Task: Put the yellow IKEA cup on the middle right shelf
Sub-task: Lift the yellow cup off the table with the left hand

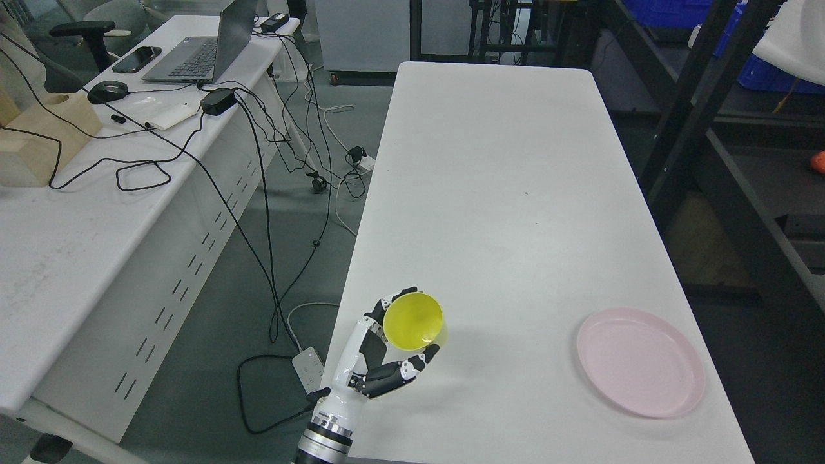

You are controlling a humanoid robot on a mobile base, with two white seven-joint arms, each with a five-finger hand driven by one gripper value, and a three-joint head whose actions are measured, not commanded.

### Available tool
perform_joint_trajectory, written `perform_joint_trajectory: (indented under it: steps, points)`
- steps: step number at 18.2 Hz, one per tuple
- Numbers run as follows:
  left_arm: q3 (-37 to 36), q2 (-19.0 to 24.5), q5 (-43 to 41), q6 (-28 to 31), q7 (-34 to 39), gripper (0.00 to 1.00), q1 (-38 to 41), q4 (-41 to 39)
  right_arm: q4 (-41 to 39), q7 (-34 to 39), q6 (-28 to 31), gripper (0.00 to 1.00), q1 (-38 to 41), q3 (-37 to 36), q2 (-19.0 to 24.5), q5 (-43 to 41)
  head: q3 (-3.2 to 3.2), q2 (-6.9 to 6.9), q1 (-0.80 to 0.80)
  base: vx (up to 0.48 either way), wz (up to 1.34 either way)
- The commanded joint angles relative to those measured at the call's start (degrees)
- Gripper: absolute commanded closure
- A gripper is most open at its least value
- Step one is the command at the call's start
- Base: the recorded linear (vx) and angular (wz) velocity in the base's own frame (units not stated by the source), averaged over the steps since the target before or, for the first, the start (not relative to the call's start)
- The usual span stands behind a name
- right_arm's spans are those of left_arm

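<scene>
The yellow cup (414, 321) is held tilted near the white table's (503, 193) front left corner, its open mouth facing up. My left hand (405, 330) comes in from the bottom edge and wraps the cup. Its black-tipped fingers (394, 298) curl round the far left side and the thumb presses on the near side, so the hand is shut on the cup. The dark shelf rack (722, 154) stands to the right of the table. My right arm does not show.
A pink plate (640, 362) lies near the table's front right. A second white desk (97, 212) at the left carries a laptop (206, 48), a phone, a wooden block and cables. A power strip (309, 368) and cords lie on the floor between the tables.
</scene>
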Motion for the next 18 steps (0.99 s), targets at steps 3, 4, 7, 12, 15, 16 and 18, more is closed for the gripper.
perform_joint_trajectory:
  steps: [3, 4, 7, 12, 15, 16, 18]
  points:
    - [1.15, 1.0, 0.0, 0.12, -0.02, 1.0, 0.39, -1.29, 0.0, -12.31, 0.01, 0.01, 0.61, 0.97, -1.0, -1.41, 0.0, 0.0, 0.0, 0.0, 0.0]
    - [1.24, 1.0, 0.0, 0.12, -0.02, 1.0, 0.4, -1.38, 0.0, -12.31, 0.01, 0.01, 0.61, 0.97, -1.0, -1.41, 0.0, 0.0, 0.0, 0.0, 0.0]
    - [1.59, 1.0, 0.0, 0.12, -0.02, 1.0, 0.4, -1.38, 0.0, -12.31, 0.01, 0.01, 0.61, 0.97, -1.0, -1.41, 0.0, 0.0, 0.0, 0.0, 0.0]
    - [1.77, 1.0, 0.0, 0.12, -0.02, 1.0, 0.48, -1.29, 0.0, -12.31, 0.01, 0.01, 0.61, 0.97, -1.0, -1.41, 0.0, 0.0, 0.0, 0.0, 0.0]
    - [1.94, 1.0, 0.0, 0.12, -0.02, 1.0, 0.57, -1.38, 0.0, -12.31, 0.01, 0.01, 0.61, 0.97, -1.0, -1.41, 0.0, 0.0, 0.0, 0.0, 0.0]
    - [1.94, 1.0, 0.0, 0.12, -0.02, 1.0, 0.57, -1.38, 0.0, -12.31, 0.01, 0.01, 0.61, 0.97, -1.0, -1.41, 0.0, 0.0, 0.0, 0.0, 0.0]
    - [1.94, 1.0, 0.0, 0.12, -0.02, 1.0, 0.57, -1.38, 0.0, -12.31, 0.01, 0.01, 0.61, 0.97, -1.0, -1.41, 0.0, 0.0, 0.0, 0.0, 0.0]
